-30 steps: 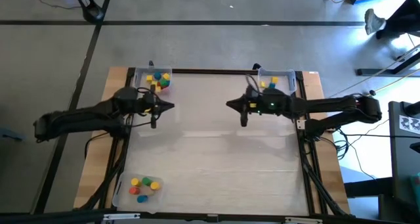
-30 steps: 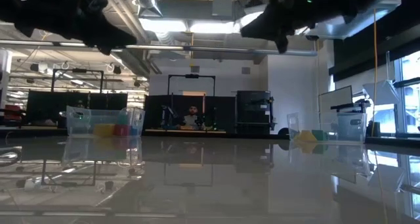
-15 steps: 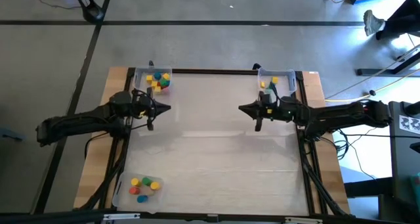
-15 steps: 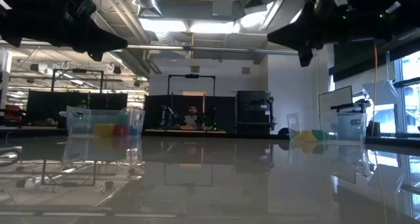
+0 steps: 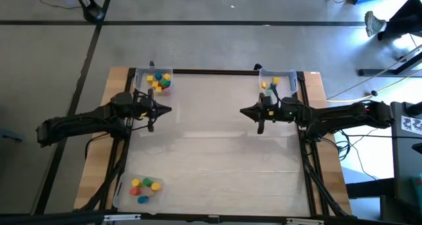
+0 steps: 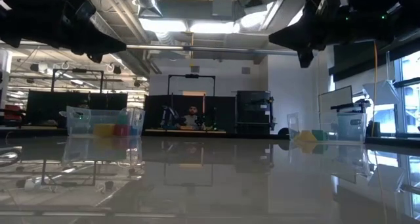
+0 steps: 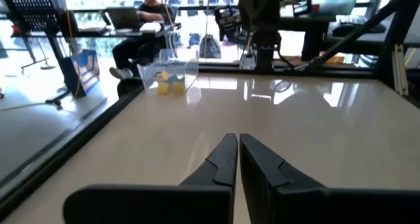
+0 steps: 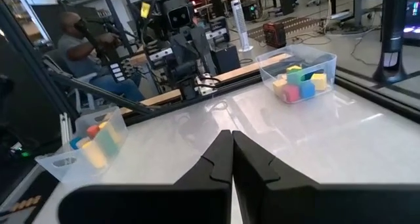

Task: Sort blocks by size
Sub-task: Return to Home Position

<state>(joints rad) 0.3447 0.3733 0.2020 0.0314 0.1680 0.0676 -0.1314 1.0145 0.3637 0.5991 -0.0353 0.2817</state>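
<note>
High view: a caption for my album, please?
Two arms hover over the table, left pincer and right pincer shut and empty; coloured blocks lie in three clear trays.

3 clear trays (image 5: 122,197) at table (image 5: 217,159) corners; person (image 7: 152,14) seated bkgd.

Bright, even light from above in the high view, with only faint shadows on the pale table (image 5: 211,159). Strong white glow from the ceiling lights (image 6: 190,23) at the upper middle of the low view, mirrored as shine lower down. Black against that glow, the left gripper (image 6: 121,41) and right gripper (image 6: 274,37). White glare on the tabletop in both wrist views.
</note>
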